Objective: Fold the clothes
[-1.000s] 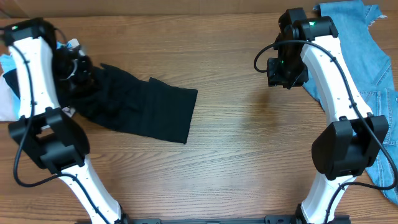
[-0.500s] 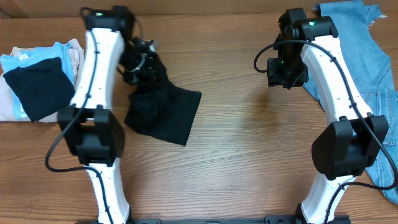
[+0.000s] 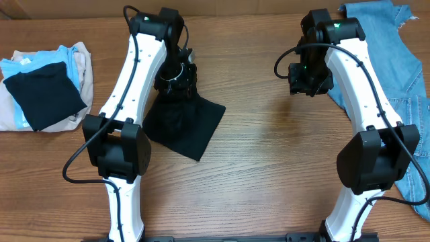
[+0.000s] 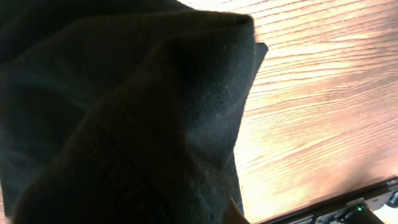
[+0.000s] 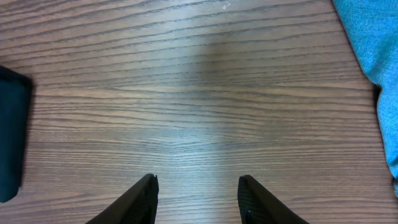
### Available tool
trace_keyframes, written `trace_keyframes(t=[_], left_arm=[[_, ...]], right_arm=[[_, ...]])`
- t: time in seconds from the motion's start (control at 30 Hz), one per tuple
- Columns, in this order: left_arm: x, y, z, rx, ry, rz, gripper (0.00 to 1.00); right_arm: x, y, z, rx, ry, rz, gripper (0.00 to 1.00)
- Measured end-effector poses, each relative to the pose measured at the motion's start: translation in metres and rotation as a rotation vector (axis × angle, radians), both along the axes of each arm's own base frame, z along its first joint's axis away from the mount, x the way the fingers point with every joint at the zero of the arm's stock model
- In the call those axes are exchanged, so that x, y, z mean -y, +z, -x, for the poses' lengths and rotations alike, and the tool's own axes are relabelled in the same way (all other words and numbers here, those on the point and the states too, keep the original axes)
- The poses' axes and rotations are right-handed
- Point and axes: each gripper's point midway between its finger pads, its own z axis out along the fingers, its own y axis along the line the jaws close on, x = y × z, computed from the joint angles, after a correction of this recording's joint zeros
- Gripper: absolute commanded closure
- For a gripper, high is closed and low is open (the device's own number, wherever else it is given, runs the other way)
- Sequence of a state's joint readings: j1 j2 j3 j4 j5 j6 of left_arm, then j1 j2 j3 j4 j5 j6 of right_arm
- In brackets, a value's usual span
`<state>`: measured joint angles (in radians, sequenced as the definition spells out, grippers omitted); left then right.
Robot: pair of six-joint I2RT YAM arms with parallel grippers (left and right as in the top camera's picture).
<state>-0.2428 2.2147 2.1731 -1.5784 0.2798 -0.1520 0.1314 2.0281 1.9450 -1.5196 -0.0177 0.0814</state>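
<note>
The black T-shirt [image 3: 187, 126] hangs bunched from my left gripper [image 3: 176, 85], its lower part spread on the wooden table left of centre. That gripper is shut on the shirt's gathered top. In the left wrist view the dark fabric [image 4: 124, 112] fills most of the frame and hides the fingers. My right gripper [image 3: 308, 79] hovers at the back right, well away from the shirt. Its jaws [image 5: 198, 182] stand open over bare wood with nothing between them. A black edge of the shirt [image 5: 9, 134] shows at the left border of the right wrist view.
Light-blue denim jeans [image 3: 396, 47] lie along the right edge, also seen as blue cloth [image 5: 373, 50] in the right wrist view. At the far left sits a stack of pale blue and beige folded garments [image 3: 74, 57] with a folded black piece [image 3: 44, 99] on top.
My left arm has swung from the far left towards the centre, dragging the T-shirt along and bunching it. The folded stack has come into view. The right arm has not moved.
</note>
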Motion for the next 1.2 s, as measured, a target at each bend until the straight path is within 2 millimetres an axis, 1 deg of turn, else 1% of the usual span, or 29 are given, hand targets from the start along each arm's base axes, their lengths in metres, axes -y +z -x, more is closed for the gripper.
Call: trace_keyframes(t=[0.13,0.27,0.37,0.47,0.63,0.8,0.9,1.0,1.1,1.2], left_arm=[[-0.001,-0.001,0.0,0.001,0.002,-0.015,0.9],[0.001,-0.001,0.004,-0.009,-0.007,-0.027,0.85],[0.005,-0.001,0.01,-0.025,-0.018,-0.036,0.73],[0.014,-0.001,0.016,-0.035,-0.04,-0.04,0.59],[0.029,0.0,0.024,-0.039,-0.074,-0.042,0.59],[0.033,0.0,0.027,-0.042,-0.084,-0.044,0.62],[0.025,-0.001,0.027,-0.049,-0.079,-0.069,0.64],[0.01,-0.002,0.025,-0.05,-0.061,-0.111,0.65],[-0.007,-0.001,0.015,-0.029,-0.026,-0.131,0.65],[-0.024,0.009,-0.009,0.053,0.027,-0.124,0.62]], right_arm=[[0.0,0.0,0.0,-0.001,0.0,0.0,0.55],[0.0,0.0,0.0,0.0,0.0,0.0,0.55],[0.0,0.0,0.0,0.0,0.001,0.0,0.55],[0.0,0.0,0.0,0.001,0.003,0.0,0.55],[0.0,0.0,0.0,0.0,0.003,0.0,0.55],[0.0,0.0,0.0,-0.001,0.003,0.0,0.55],[0.0,0.0,0.001,-0.004,0.004,0.0,0.54],[-0.005,0.0,0.002,-0.009,0.028,-0.031,0.54],[-0.024,0.002,0.003,-0.01,0.084,-0.133,0.52],[-0.051,0.007,0.0,0.021,0.158,-0.247,0.5]])
